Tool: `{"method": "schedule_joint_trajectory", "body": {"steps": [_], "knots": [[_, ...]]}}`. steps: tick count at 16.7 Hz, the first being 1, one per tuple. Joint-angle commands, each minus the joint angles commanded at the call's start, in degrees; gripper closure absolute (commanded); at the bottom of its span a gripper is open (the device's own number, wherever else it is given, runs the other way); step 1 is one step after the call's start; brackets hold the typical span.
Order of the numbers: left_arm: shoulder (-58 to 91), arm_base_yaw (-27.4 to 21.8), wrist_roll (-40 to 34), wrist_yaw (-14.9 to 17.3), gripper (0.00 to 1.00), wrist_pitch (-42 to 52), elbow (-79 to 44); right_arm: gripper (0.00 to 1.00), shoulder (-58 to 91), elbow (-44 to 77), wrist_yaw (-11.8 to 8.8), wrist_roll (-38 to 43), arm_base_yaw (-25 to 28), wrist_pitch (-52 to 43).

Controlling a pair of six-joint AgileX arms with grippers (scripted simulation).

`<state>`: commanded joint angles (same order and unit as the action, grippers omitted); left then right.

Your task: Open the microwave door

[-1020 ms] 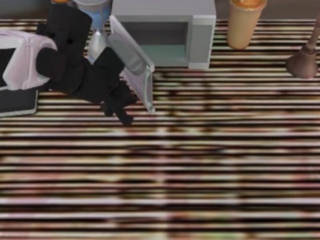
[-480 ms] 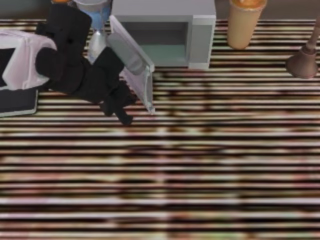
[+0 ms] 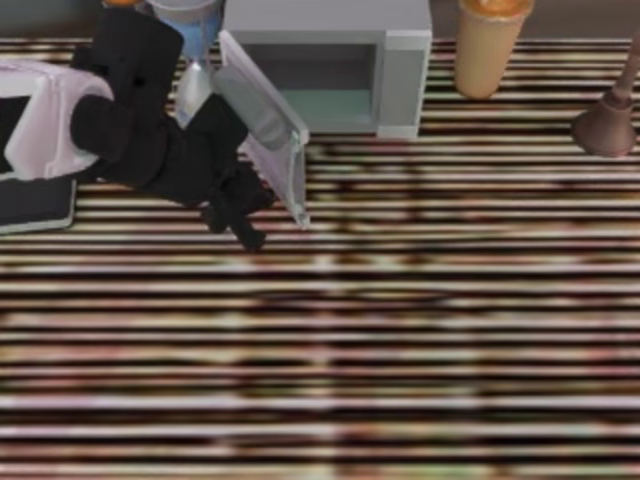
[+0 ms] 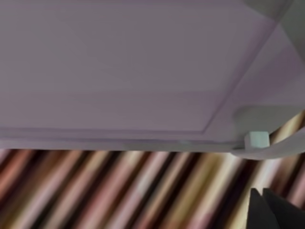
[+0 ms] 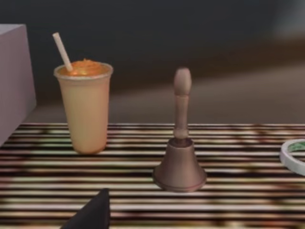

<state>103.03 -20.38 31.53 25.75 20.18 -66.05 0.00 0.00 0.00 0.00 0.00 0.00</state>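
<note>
With the microwave door (image 3: 262,128) swung out diagonally from the microwave (image 3: 330,60) at the frame's upper centre, the left gripper (image 3: 238,208) sits just left of its free edge; I cannot tell its jaw state.

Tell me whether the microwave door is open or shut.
Open: the microwave door swings out toward the left gripper, baring the microwave interior.

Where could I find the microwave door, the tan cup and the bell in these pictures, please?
microwave door (image 3: 262,122), top view, on its greyish window.
tan cup (image 5: 86,110), right wrist view, on the cup's side wall.
bell (image 5: 180,165), right wrist view, on its flared brown body.
</note>
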Motion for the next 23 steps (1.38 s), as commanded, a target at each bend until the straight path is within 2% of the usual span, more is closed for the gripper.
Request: {"method": "schedule_joint_trajectory", "body": {"steps": [9, 19, 23], "knots": [[0.00, 0.00, 0.00, 0.00, 0.02, 0.00, 0.00, 0.00, 0.00, 0.00, 0.00, 0.00, 0.00, 0.00], [-0.19, -0.06, -0.04, -0.07, 0.00, 0.10, 0.05, 0.00, 0.00, 0.00, 0.00, 0.00, 0.00, 0.00], [-5.79, -0.69, -1.11, -1.14, 0.00, 3.53, 1.48, 0.00, 0.00, 0.00, 0.00, 0.00, 0.00, 0.00]]}}
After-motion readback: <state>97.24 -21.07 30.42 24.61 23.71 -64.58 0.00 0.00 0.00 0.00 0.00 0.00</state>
